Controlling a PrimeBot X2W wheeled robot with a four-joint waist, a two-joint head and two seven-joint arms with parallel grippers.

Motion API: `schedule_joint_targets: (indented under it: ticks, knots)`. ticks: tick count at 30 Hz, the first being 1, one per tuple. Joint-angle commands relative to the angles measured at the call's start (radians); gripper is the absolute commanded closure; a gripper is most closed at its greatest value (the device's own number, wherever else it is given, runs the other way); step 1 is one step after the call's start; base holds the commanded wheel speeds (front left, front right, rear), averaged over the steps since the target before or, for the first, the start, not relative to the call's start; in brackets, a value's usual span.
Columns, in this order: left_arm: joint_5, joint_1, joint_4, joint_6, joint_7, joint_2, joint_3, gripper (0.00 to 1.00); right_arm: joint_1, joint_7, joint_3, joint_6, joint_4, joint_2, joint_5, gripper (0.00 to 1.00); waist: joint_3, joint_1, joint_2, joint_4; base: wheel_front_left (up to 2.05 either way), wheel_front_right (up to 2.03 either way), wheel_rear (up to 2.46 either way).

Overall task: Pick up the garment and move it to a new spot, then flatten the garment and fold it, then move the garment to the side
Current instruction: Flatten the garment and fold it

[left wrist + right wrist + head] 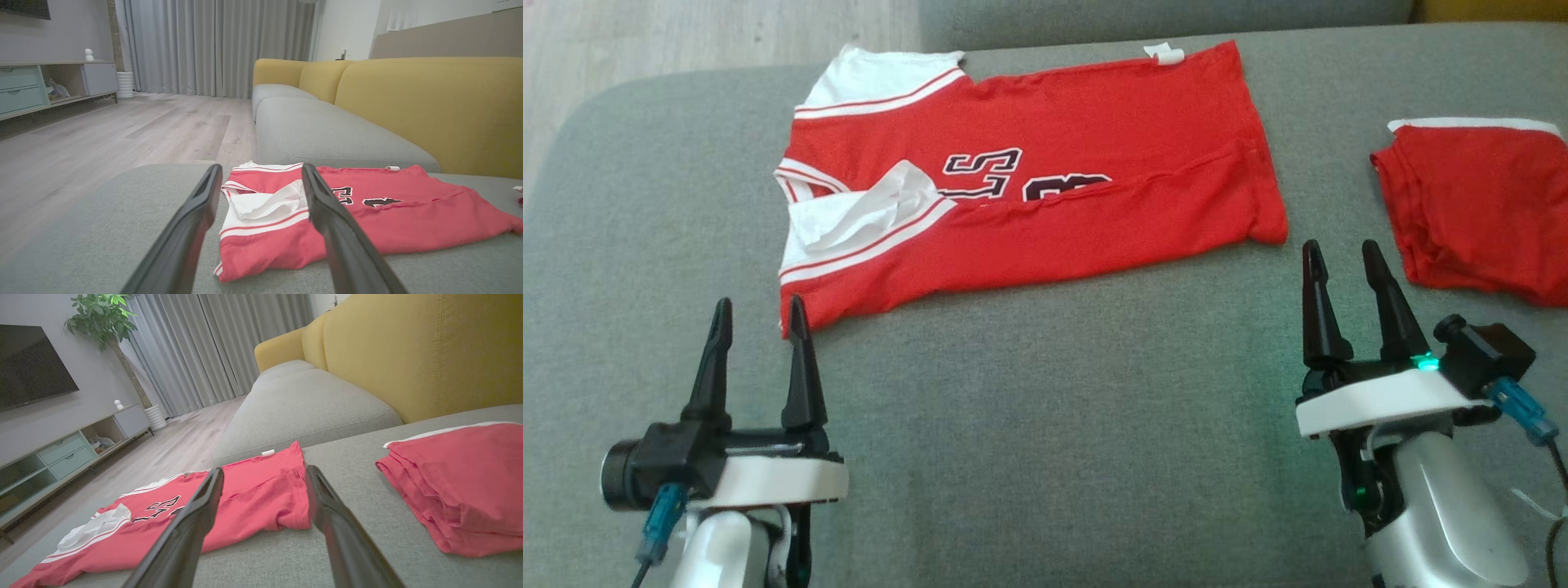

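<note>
red jersey (pixel 1045 188) lying partly folded on the grey cushion (pixel 1045 425), left gripper (pixel 758 317) and right gripper (pixel 1339 260) both spread wide near it, holding nothing

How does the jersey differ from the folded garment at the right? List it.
The jersey lies spread long, folded over once; the folded garment is a compact stack of layers. The jersey shows black numerals and white sleeves; the folded garment shows just a white edge. Both are red, on the grey cushion.
</note>
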Motion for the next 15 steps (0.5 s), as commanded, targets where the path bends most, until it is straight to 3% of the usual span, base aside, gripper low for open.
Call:
schedule_joint_targets:
  ticks: [1, 5, 15]
  knots:
    - [0.02, -0.038, -0.029, -0.013, -0.004, 0.007, 0.048, 0.0, -0.02, -0.011, 0.027, -0.001, -0.05, 0.01, 0.008, 0.0, 0.009, 0.0, 0.0, -0.005, 0.0, 0.0, 0.0]
    - [0.049, -0.075, 0.023, -0.037, -0.004, 0.013, 0.057, 0.0, -0.026, -0.011, 0.033, -0.001, -0.08, 0.01, 0.002, 0.0, 0.04, 0.0, 0.0, -0.013, 0.0, 0.0, 0.0]
    - [0.077, -0.299, 0.362, -0.032, 0.037, 0.052, 0.057, 0.0, -0.039, -0.011, 0.041, -0.001, -0.142, 0.01, -0.015, 0.0, 0.16, 0.0, 0.0, -0.023, 0.0, 0.0, 0.0]
